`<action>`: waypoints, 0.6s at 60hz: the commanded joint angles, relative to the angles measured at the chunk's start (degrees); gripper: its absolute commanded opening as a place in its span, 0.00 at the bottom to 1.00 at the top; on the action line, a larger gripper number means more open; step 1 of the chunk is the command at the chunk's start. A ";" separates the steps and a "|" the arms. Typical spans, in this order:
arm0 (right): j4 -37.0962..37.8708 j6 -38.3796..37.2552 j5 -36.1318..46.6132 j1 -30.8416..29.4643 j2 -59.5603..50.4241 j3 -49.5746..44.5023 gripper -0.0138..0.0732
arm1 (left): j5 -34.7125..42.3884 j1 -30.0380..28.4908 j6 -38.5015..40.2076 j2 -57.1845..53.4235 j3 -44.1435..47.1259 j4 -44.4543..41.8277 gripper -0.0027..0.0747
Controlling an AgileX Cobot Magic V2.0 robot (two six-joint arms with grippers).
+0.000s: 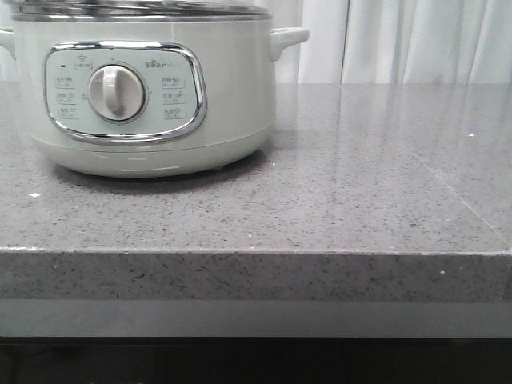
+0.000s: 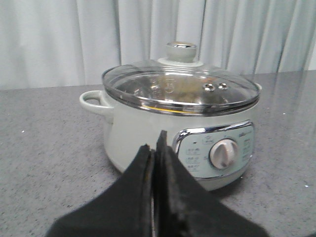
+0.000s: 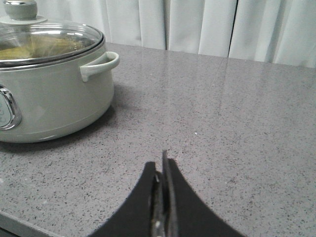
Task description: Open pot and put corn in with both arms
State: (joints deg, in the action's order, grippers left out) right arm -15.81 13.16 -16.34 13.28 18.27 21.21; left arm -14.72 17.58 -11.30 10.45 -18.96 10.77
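We are facing the speckled grey stone desk, the pale grey-green round electric pot sitting far left under its glass lid. Something yellow, perhaps corn, is showing beneath. Both black grippers, left and right, are clenched, empty. We judge the lid stays on next. The panel is reading "Bear".

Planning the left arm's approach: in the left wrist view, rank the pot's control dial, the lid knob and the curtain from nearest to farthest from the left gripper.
1. Control dial, on the pot's front panel, just beyond the shut left gripper.
2. Lid knob, atop the glass lid, farther back over the pot's middle.
3. Curtain, behind the countertop, farthest.
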 commanded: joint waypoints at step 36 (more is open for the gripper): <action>0.19 0.26 4.01 -0.32 0.39 1.69 0.08 | 8.94 -16.38 3.21 -12.20 19.09 -2.31 0.01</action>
State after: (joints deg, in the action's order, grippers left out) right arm -15.81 13.16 -16.34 13.28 18.27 21.21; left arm -13.35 1.26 -9.62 -0.32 -0.77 8.29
